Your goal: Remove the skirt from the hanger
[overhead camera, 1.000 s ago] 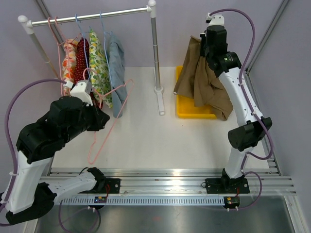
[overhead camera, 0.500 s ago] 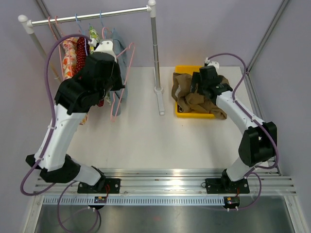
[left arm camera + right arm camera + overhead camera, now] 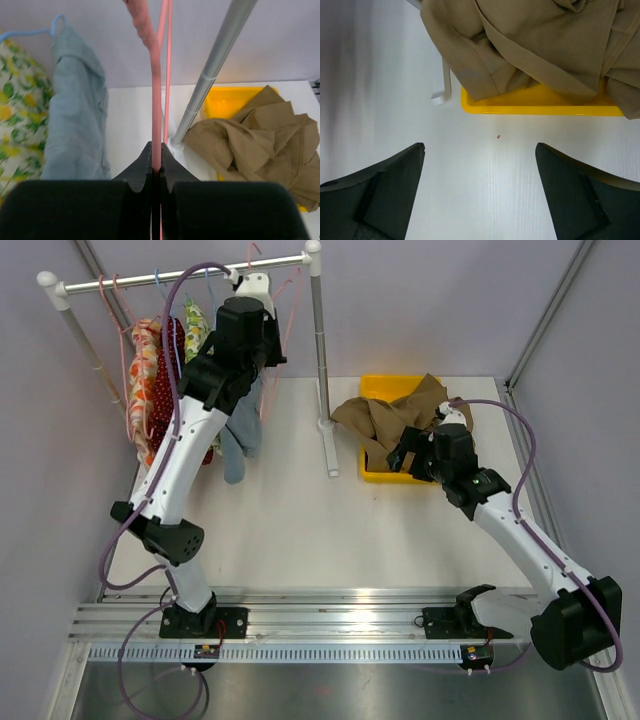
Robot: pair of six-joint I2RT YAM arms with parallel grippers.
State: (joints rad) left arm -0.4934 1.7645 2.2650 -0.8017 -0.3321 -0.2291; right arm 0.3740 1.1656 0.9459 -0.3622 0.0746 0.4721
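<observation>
Left wrist view: the left pincer [image 3: 156, 167] is clamped tight on a thin bar of the pink hanger [image 3: 156, 95], which runs straight up the middle of the frame and out at the top edge. No cloth hangs on the hanger. At the left of the frame a blue garment [image 3: 75, 125] hangs from a blue hook, with a floral garment [image 3: 15, 110] at the far left edge. The metal post [image 3: 212, 75] of the rack slants across the upper right. Lower right, the brown skirt [image 3: 255, 142] lies crumpled in and over the yellow bin [image 3: 225, 97].

In the top external view the left arm reaches up to the rail [image 3: 150, 278] in the upper left of the frame; whether the hanger's hook sits over the rail cannot be told. The skirt is heaped on the bin right of centre, one fold spilling over the bin's left rim toward the foot of the post.

In the right wrist view the right pincer [image 3: 480, 150] is spread wide and grips nothing, its two fingers [image 3: 385, 190] in the bottom corners above the bare white bench [image 3: 490, 195]. The skirt fills the top of the frame, draped over the bin's near rim, and the white rack foot [image 3: 444, 87] shows just left of the bin.
</observation>
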